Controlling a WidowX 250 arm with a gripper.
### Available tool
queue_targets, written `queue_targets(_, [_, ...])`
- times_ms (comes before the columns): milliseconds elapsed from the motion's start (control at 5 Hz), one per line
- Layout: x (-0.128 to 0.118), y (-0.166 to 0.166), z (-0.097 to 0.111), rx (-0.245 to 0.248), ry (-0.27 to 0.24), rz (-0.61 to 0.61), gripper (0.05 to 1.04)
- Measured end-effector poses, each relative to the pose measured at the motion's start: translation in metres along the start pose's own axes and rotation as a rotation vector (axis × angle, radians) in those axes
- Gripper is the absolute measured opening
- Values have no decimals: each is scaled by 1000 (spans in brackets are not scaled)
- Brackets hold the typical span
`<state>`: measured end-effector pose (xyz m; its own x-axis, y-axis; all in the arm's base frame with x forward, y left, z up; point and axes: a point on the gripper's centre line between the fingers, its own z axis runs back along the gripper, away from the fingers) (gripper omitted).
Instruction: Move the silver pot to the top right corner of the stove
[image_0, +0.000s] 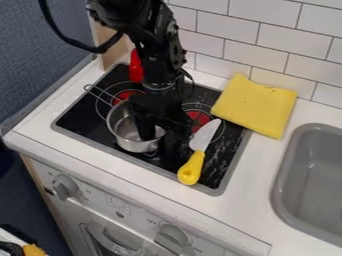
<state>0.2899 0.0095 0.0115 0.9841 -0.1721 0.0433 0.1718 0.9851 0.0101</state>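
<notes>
On the left part of a black toy stove (224, 157), near its front edge, sits the silver pot (125, 131), upright and open at the top. Its wire handle (100, 93) points toward the back left. The black robot arm (150, 45) comes down from the top edge, and its hand (159, 137) is at the pot's right side, partly over the opening and covering some of the inside. Black against black, the hand is hard to make out, so I cannot tell whether it is spread or pinching the pot.

To the right, a knife (197, 150) with a yellow handle lies on the stove, its pale blade pointing toward the back. A red object (135, 67) is behind the pot, partly hidden by the arm.

The stove is set into a white countertop (256, 187). A folded yellow cloth (257, 105) lies at the stove's back right corner, and a grey sink (283, 172) is farther right. Below are grey knobs (65, 187). White tiles (270, 47) line the wall behind; the wall (40, 60) at left is dark blue.
</notes>
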Motion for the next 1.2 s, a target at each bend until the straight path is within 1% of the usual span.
queue_targets(200, [-3, -6, 24, 38, -48, 0, 372])
queue_targets(400, [-7, -9, 53, 79, -100, 48, 156])
queue_targets(600, [-2, -20, 65, 101, -99, 80, 58])
queue_targets(800, [3, -26, 70, 97, -111, 86, 72])
queue_targets(1000, [-3, -17, 54, 85, -76, 134, 220])
queue_targets(1200, [-5, -11, 27, 56, -4, 134, 478])
